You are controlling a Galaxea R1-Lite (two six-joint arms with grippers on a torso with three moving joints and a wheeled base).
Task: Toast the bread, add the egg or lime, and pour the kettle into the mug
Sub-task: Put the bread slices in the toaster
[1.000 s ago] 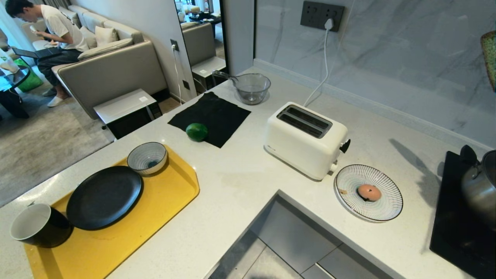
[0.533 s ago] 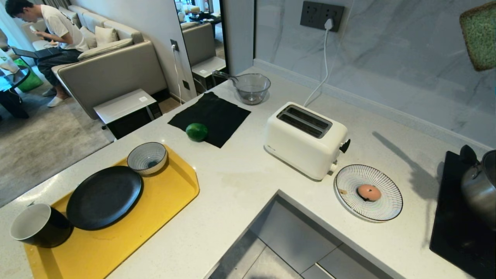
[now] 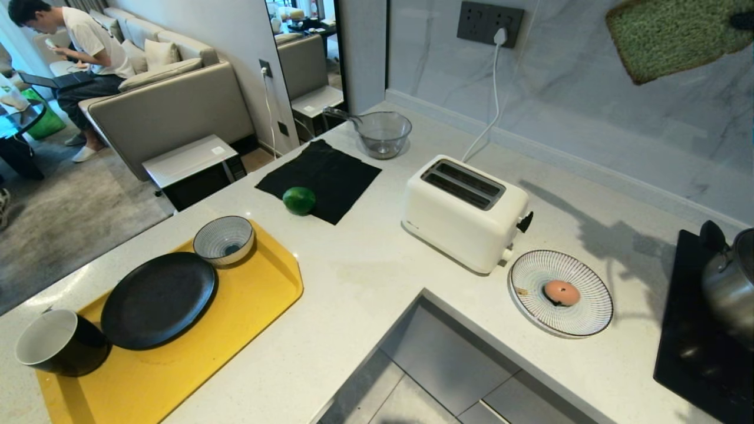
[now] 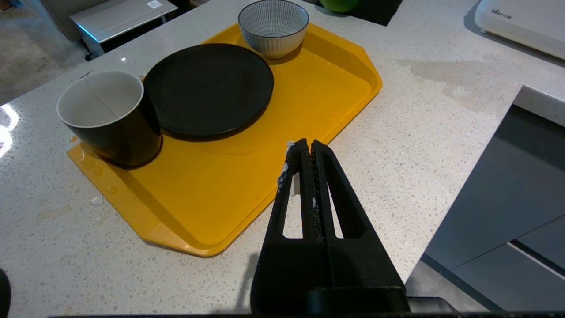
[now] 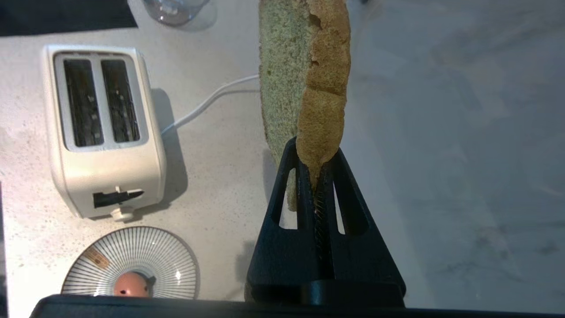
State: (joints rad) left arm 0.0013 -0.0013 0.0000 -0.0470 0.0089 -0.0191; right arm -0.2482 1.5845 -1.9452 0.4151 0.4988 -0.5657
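My right gripper (image 5: 314, 165) is shut on a corner of the bread (image 5: 304, 79), a pale green slice with a brown crust. The bread (image 3: 671, 38) hangs high over the counter, to the right of and behind the white toaster (image 3: 465, 209), whose two slots (image 5: 99, 101) are empty. The egg (image 3: 561, 292) lies on a striped plate (image 3: 583, 318). The lime (image 3: 299, 200) rests at the edge of a black cloth. The mug (image 4: 110, 117) stands on the yellow tray's corner. My left gripper (image 4: 307, 145) is shut and empty beside the tray. The kettle is partly out of view.
On the yellow tray (image 3: 247, 300) sit a black plate (image 3: 158, 299) and a striped bowl (image 3: 224, 238). A glass bowl (image 3: 384, 132) stands at the back. A steel kettle (image 3: 730, 282) sits on a black hob at the right. The toaster's cord (image 3: 492, 100) runs to the wall socket. A person sits on a sofa far left.
The bread in my right gripper has swung leftward into the head view, from the right edge to well inside the upper right. The left arm has stayed still.
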